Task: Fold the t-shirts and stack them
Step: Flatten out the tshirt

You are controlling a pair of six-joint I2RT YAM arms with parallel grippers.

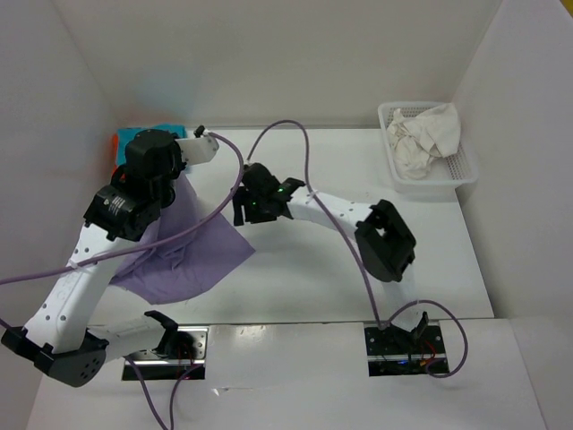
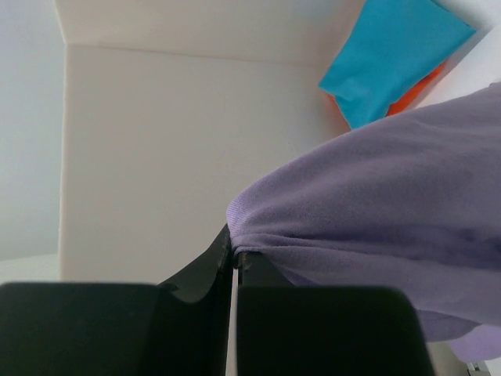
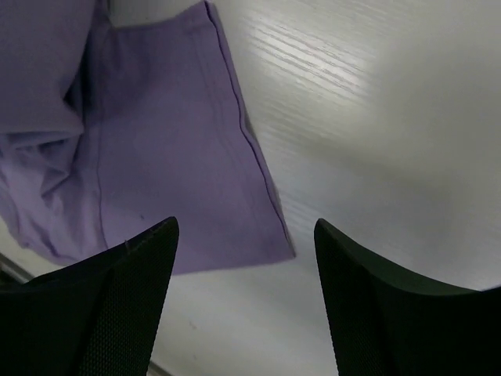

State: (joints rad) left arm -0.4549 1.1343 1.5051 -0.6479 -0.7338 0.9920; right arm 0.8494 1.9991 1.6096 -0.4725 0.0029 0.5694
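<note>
Your left gripper [image 2: 233,258] is pinched tight on a bunched fold of the purple shirt [image 1: 188,246]. It holds that part up off the table [image 1: 430,242] while the rest drapes down and spreads over the left half of the tabletop. Your right gripper [image 3: 244,227] hangs with its jaws wide apart and nothing between them, above the shirt's hemmed right edge and the bare table beside it. At the far right corner you have the white basket [image 1: 466,175], with the off-white shirt [image 1: 425,134] crumpled inside it. At the far left corner, the teal shirt [image 2: 391,55] lies folded on top of the orange shirt [image 2: 415,90], whose edge shows beneath.
</note>
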